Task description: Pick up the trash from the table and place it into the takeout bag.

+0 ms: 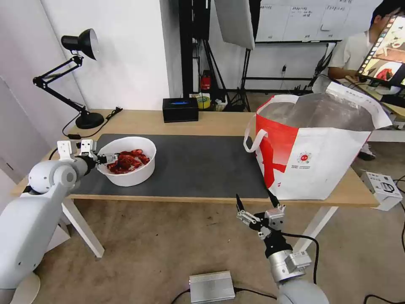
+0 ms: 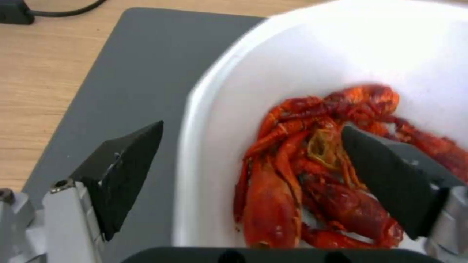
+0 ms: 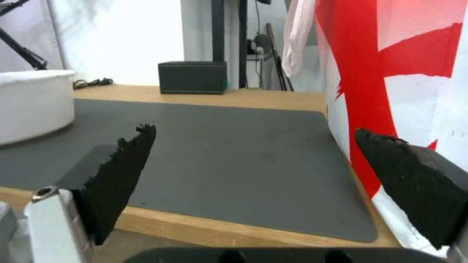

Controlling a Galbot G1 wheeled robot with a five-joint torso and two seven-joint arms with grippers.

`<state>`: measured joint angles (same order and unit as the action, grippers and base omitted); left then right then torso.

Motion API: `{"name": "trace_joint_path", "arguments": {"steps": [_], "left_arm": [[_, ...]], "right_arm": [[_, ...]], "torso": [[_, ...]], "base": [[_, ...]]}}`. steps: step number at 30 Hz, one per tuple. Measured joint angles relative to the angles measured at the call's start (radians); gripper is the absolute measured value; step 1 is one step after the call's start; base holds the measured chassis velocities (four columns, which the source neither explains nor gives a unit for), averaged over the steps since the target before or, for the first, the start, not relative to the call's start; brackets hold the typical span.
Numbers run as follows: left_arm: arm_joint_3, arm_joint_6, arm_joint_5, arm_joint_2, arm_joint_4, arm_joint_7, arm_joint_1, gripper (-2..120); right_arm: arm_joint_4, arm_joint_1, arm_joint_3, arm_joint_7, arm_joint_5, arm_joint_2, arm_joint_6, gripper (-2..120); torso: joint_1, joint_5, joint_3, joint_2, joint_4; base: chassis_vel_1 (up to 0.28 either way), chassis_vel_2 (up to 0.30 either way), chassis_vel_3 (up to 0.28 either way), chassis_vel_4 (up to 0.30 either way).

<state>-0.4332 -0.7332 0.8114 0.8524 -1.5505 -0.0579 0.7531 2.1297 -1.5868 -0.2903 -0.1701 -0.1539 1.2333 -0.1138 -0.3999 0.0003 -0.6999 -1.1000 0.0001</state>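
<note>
1. My left gripper is at the near-left rim of the white bowl, spread wide and grasping nothing. In the left wrist view one finger sits outside the wall over the dark grey mat and the other is inside, over the red shells. The rim runs between them; I cannot tell whether either pad touches it.

2. The bowl stands upright on the left end of the mat, on the light-wood desk. The red shells lie heaped in its bottom.

3. My right gripper hangs in front of the desk's near edge, below the tabletop line in the head view, close to the takeout bag's near-left corner. Its fingers are released and well apart, with nothing between them. The right wrist view looks out over the mat between the two black fingertips.

4. The takeout bag stands upright on the right end of the desk, mouth open, silver lining showing, red panel facing the mat. One white loop handle droops down that side.

5. Along the far edge I see a black tissue box near the middle and a black desk lamp at the far-left corner.
</note>
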Motion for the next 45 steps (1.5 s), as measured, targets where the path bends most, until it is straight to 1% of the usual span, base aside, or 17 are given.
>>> {"name": "trace_joint_path", "arguments": {"steps": [1,4,5,7,9,11,13,14,17,21,22,24,26,38,41,44,45], "left_arm": [[0.0,0.0,0.0,0.0,0.0,0.0,0.0,97],[-0.001,0.0,0.0,0.005,-0.001,0.001,0.003,86],[-0.001,-0.001,0.0,0.007,-0.003,0.001,0.005,78],[-0.001,-0.001,0.0,0.008,-0.003,0.001,0.006,76],[-0.001,-0.001,0.001,0.009,-0.008,0.002,0.009,64],[-0.002,-0.001,0.001,0.01,-0.01,0.002,0.01,60],[-0.005,-0.001,0.002,0.01,-0.018,0.002,0.016,49],[-0.005,-0.001,0.002,0.01,-0.018,0.002,0.016,49],[-0.011,-0.002,0.002,0.011,-0.027,0.001,0.024,33],[-0.015,-0.002,0.002,0.011,-0.033,0.0,0.029,25],[-0.016,-0.002,0.002,0.011,-0.035,0.0,0.031,16],[-0.016,-0.002,0.002,0.011,-0.036,0.0,0.032,14],[-0.017,-0.002,0.002,0.011,-0.039,0.0,0.033,1],[-0.025,-0.002,0.008,0.013,-0.066,-0.001,0.041,0],[-0.034,-0.003,0.072,0.011,-0.085,-0.028,0.048,0],[-0.054,-0.003,0.17,0.008,-0.124,-0.076,0.074,0],[-0.054,-0.003,0.17,0.008,-0.124,-0.076,0.074,0]], "right_arm": [[0.0,0.0,0.0,0.0,0.0,0.0,0.0,100],[0.0,0.0,0.0,0.0,0.0,0.0,0.0,100],[0.0,0.0,0.0,0.0,0.0,0.0,0.0,100],[0.0,0.0,0.0,0.0,0.0,0.0,0.0,100],[0.0,0.0,0.0,0.0,0.0,0.0,0.0,100],[0.0,0.0,0.0,0.0,0.0,0.0,0.0,100],[0.0,0.0,0.0,0.0,0.0,0.0,0.0,100],[0.0,0.0,0.0,0.0,0.0,0.0,0.0,100],[0.0,0.0,0.0,0.0,0.0,0.0,0.0,100],[0.0,0.0,0.0,0.0,0.0,0.0,0.0,100],[0.0,0.0,0.0,0.0,0.0,0.0,0.0,100],[0.0,0.0,0.0,0.0,0.0,0.0,0.0,100],[0.0,0.0,0.0,0.0,0.0,0.0,0.0,100],[0.0,0.0,0.0,0.0,0.0,0.0,0.0,100],[0.0,0.0,0.0,0.0,0.0,0.0,0.0,100],[0.0,0.0,0.0,0.0,0.0,0.0,0.0,100],[0.0,0.0,0.0,0.0,0.0,0.0,0.0,100]], "torso": [[0.0,0.0,0.0,0.0,0.0],[0.0,0.0,0.0,0.0,0.0],[0.0,-0.0002,0.0,0.0,-0.0001],[0.0,-0.0005,0.0,0.0,-0.0002],[0.0,-0.0007,0.0,0.0,-0.0002],[0.0,-0.0007,0.0,0.0,-0.0001],[0.0,-0.0003,0.0,0.0,-0.0003],[0.0,-0.0003,0.0,0.0,-0.0003],[0.0,-0.0004,0.0,0.0,-0.0002],[0.0,-0.0004,0.0,0.0,-0.0001],[0.0,-0.0004,0.0,0.0,-0.0002],[0.0,-0.0004,0.0,0.0,-0.0002],[0.0,-0.0003,0.0,0.0,-0.0002],[0.0,-0.0004,0.0,0.0,-0.0002],[0.0,-0.0004,0.0,0.0,-0.0001],[0.0,-0.0003,0.0,0.0,-0.0002],[0.0,-0.0003,0.0,0.0,-0.0002]], "base": [[0.0,0.0,0.0,0.0],[0.0,0.0,0.0,0.0],[0.0,0.0,0.0,0.0],[0.0,0.0,0.0,0.0],[0.0,0.0,0.0,0.0],[0.0,0.0,0.0,0.0],[0.0,0.0,0.0,0.0],[0.0,0.0,0.0,0.0],[0.0,0.0,0.0,0.0],[0.0,0.0,0.0,0.0],[0.0,0.0,0.0,0.0],[0.0,0.0,0.0,0.0],[0.0,0.0,0.0,0.0],[0.0,0.0,0.0,0.0],[0.0,0.0,0.0,0.0],[0.0,0.0,0.0,0.0],[0.0,0.0,0.0,0.0]]}}
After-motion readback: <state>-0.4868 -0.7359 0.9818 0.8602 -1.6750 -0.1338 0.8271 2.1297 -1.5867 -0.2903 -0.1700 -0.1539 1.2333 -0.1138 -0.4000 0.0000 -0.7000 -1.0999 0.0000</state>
